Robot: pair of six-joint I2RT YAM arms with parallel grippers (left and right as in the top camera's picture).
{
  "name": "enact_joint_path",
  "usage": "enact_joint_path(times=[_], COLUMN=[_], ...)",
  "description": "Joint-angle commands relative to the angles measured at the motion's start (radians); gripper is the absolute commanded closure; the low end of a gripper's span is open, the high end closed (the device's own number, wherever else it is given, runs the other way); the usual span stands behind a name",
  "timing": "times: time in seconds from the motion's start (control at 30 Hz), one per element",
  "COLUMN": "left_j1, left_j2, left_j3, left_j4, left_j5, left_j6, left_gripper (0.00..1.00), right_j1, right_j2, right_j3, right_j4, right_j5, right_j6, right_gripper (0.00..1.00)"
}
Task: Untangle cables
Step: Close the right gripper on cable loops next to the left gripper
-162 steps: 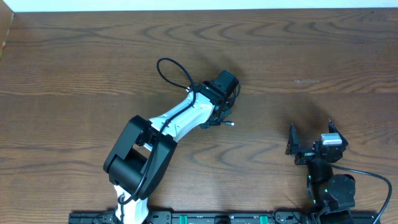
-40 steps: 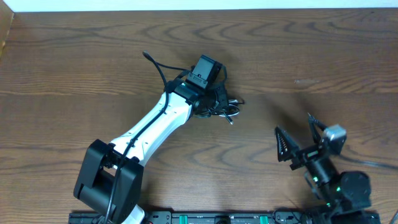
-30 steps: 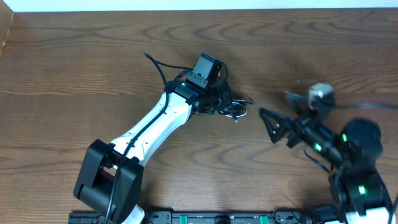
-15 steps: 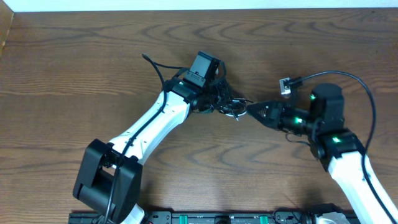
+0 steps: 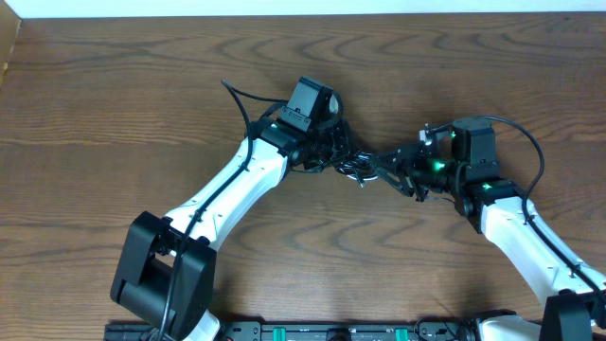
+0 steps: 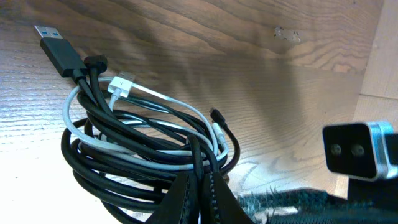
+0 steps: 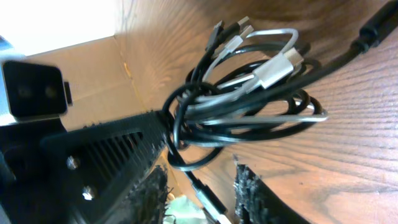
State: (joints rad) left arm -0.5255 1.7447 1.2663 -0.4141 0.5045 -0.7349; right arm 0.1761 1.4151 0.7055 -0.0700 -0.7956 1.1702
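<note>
When viewed from above, shows both white-and-black arms meeting near the middle of the brown wood-grain table [image 5: 114,76]. Places the cables [image 5: 354,168], thin black and white cords wound into one tangled coil, right between them.

Has the left gripper [image 5: 337,159] clamped on the coil's left side. Confirms that in the left wrist view, with ridged black fingers [image 6: 186,194] pressed together on several black strands at the bottom of the coil. Fans the loops up and to the left of that grip, with the white cord threaded among the black. Ends in a long black USB plug [image 6: 59,53] at upper left, with a flat white plug [image 6: 122,84] just beside it. Adds a small black plug [image 6: 216,116] sticking up at the coil's right. Catches the right arm's black boxy camera housing [image 6: 354,152] at the right edge.

Puts the right gripper [image 5: 382,171] against the coil's right side; cannot tell from overhead whether touching. Shows, in the right wrist view, its rough black fingers [image 7: 247,186] standing apart beneath the coil. Leaves a black plug end [image 7: 205,198] in the gap between them; cannot tell whether either finger touches it. Hangs the lowest black loop right at those fingertips. Brings the left gripper's ridged finger in from the left to meet the coil, with a silver-white plug [image 7: 277,68] lying across the upper loops.
</note>
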Motion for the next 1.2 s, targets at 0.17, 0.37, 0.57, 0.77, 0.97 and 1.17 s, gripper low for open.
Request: enact_joint_path(times=[0.17,0.37,0.57,0.77,0.97,1.17], left_j1=[0.003,0.003,0.002,0.003,0.003,0.002], left_j2=[-0.011,-0.011,-0.011,-0.011,-0.011,-0.011], left_j3=[0.000,0.000,0.000,0.000,0.000,0.000], left_j4=[0.010,0.056,0.062,0.061,0.061,0.061], left_j5=[0.062,0.065,0.118,0.209,0.222,0.222], left_j6=[-0.009,-0.111,-0.132,-0.132,-0.143,-0.189], left_gripper=[0.93,0.92,0.93,0.93,0.92,0.93], right_j1=[0.020,0.058,0.079,0.081,0.081,0.081], right_j2=[0.004,0.004,0.004,0.004,0.003,0.003], right_j3=[0.013,0.013,0.013,0.013,0.013,0.013], right_j4=[0.011,0.011,0.010,0.010,0.011,0.027], right_j5=[0.011,0.012,0.061,0.149,0.146,0.147], right_j6=[0.182,0.300,0.299,0.299,0.327,0.344], right_gripper=[0.64,0.65,0.68,0.69,0.62,0.68])
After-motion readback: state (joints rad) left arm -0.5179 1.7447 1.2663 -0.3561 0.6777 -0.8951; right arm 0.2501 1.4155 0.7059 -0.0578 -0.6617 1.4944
